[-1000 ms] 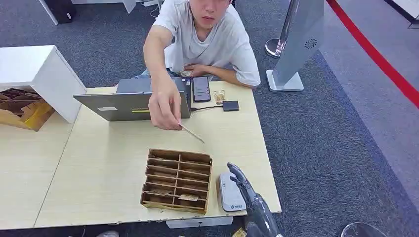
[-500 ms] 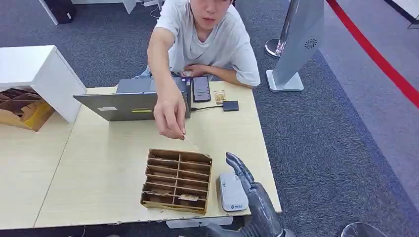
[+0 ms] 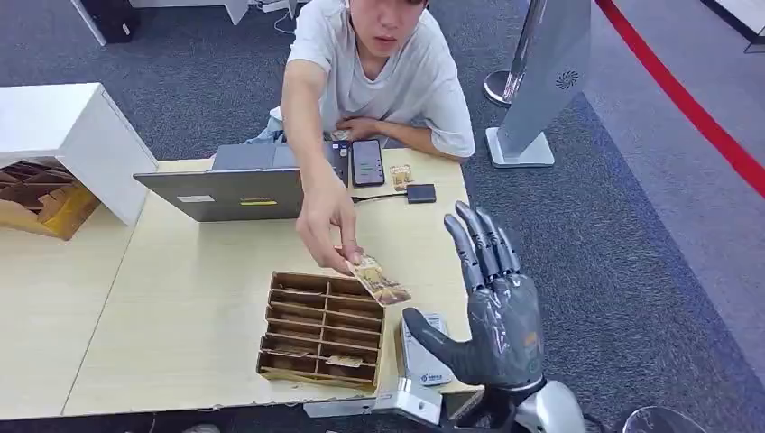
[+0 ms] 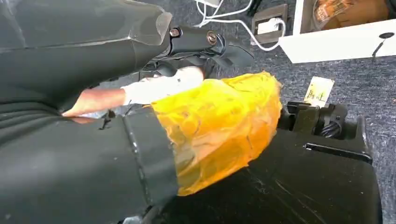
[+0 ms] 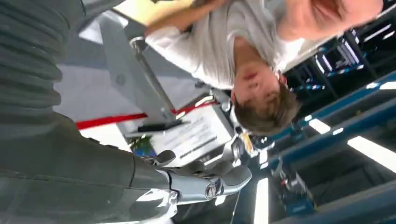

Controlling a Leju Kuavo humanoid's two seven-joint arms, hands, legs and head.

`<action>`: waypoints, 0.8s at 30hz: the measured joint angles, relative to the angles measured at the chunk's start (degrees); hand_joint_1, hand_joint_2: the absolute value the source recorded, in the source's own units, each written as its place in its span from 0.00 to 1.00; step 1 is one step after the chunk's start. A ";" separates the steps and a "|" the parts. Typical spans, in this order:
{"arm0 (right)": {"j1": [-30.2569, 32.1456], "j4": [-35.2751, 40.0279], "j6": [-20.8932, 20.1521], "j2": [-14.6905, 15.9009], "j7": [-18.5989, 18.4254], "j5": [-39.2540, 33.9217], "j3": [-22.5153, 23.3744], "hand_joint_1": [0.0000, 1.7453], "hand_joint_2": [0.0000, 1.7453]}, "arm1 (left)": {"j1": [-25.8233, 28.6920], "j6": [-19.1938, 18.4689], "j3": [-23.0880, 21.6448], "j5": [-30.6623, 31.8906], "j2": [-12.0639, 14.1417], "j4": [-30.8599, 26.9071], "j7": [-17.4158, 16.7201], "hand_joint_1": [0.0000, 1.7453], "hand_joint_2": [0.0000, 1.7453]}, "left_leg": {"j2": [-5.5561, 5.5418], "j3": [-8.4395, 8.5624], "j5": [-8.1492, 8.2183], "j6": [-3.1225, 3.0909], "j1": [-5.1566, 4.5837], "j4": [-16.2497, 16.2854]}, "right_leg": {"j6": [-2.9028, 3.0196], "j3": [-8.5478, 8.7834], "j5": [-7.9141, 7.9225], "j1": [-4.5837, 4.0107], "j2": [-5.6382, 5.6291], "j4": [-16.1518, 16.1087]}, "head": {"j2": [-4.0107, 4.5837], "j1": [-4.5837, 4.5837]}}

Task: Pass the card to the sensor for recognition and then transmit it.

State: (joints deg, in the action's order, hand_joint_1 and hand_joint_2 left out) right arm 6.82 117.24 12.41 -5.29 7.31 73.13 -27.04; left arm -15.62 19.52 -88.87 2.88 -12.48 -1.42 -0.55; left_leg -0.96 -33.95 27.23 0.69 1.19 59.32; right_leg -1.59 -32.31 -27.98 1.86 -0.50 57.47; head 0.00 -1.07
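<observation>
A person across the table pinches a patterned card (image 3: 380, 281) and holds it out above the far right corner of the wooden organiser (image 3: 323, 330). My right hand (image 3: 494, 302) stands upright just right of the card, palm facing it, fingers spread and thumb reaching left, holding nothing. Its fingers (image 5: 208, 186) stretch out in the right wrist view. The white card sensor (image 3: 424, 354) lies flat on the table under the thumb, partly hidden by it. My left hand (image 4: 201, 39) hangs down by the floor with its dark fingers extended and nothing in them.
A grey laptop (image 3: 236, 191), a phone (image 3: 367, 162) and a small black box (image 3: 421, 193) sit at the table's far side. A white cabinet (image 3: 68, 135) stands at the left, and a grey kiosk stand (image 3: 546, 77) on the carpet at the right.
My right hand has risen from beside the sensor to an upright spread palm. The person's hand has brought the card down and right, towards my palm.
</observation>
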 joint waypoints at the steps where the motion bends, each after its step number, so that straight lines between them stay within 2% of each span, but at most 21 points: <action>1: -0.51 0.00 0.40 -0.02 -0.58 0.97 -0.02 0.00 1.00 | -0.12 -0.20 0.00 0.38 0.00 0.00 0.00 0.00 0.00 | -0.01 0.00 0.00 0.00 0.00 0.00 | 0.00 0.00 0.00 0.00 0.00 0.00 | 0.00 0.00; 9: -3.28 -0.30 1.77 -0.44 -3.70 6.26 -0.24 0.00 1.00 | -0.81 -0.94 0.00 1.60 -0.02 -0.22 0.00 0.00 0.00 | -0.01 0.00 -0.01 0.00 0.00 0.00 | 0.00 0.00 0.00 0.00 0.00 0.00 | 0.00 0.00; 16: -3.97 -0.68 2.32 -0.46 -4.68 7.85 -0.26 0.00 1.00 | -0.89 -1.07 0.00 1.75 -0.02 -0.55 -0.17 0.00 0.00 | -0.01 0.00 -0.01 0.00 0.00 0.00 | 0.00 0.00 0.00 0.00 0.00 0.00 | 0.00 0.00; 17: -4.03 -0.68 2.34 -0.46 -4.70 7.88 -0.26 0.77 1.00 | -0.90 -1.11 0.00 1.75 0.00 -0.61 -0.17 0.00 0.00 | -0.01 0.00 -0.01 0.00 0.00 0.00 | 0.00 0.00 0.00 0.00 0.00 0.00 | 0.00 -0.02; 18: -4.13 -0.74 2.41 -0.46 -4.70 7.88 -0.26 0.77 1.00 | -0.91 -1.11 0.00 1.75 0.00 -0.63 -0.17 0.00 0.00 | -0.01 0.00 -0.01 0.00 0.00 0.00 | 0.00 0.00 0.00 0.00 0.00 0.00 | 0.00 0.00; 19: -4.19 -0.77 2.45 -0.46 -4.73 7.88 -0.26 0.99 1.00 | -0.92 -1.16 0.00 1.77 0.00 -0.63 -0.20 0.00 0.00 | -0.01 0.00 -0.01 0.00 0.00 0.00 | 0.00 0.00 0.00 0.00 0.00 0.00 | 0.00 0.00; 24: -4.29 -0.98 2.43 -0.46 -4.73 7.24 -0.26 1.00 1.00 | -0.96 -1.38 0.00 2.03 0.00 -0.68 -0.46 0.00 0.00 | -0.01 0.00 -0.01 0.00 0.00 0.00 | 0.00 0.00 0.00 0.00 0.00 0.00 | 0.00 0.00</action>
State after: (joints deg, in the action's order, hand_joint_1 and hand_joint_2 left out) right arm 2.53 116.26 14.84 -5.75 2.58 80.37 -27.30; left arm -16.58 18.14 -88.87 4.92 -12.48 -2.10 -1.00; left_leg -0.97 -33.95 27.22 0.68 1.19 59.32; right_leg -1.58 -32.31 -27.98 1.86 -0.50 57.47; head 0.00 -1.07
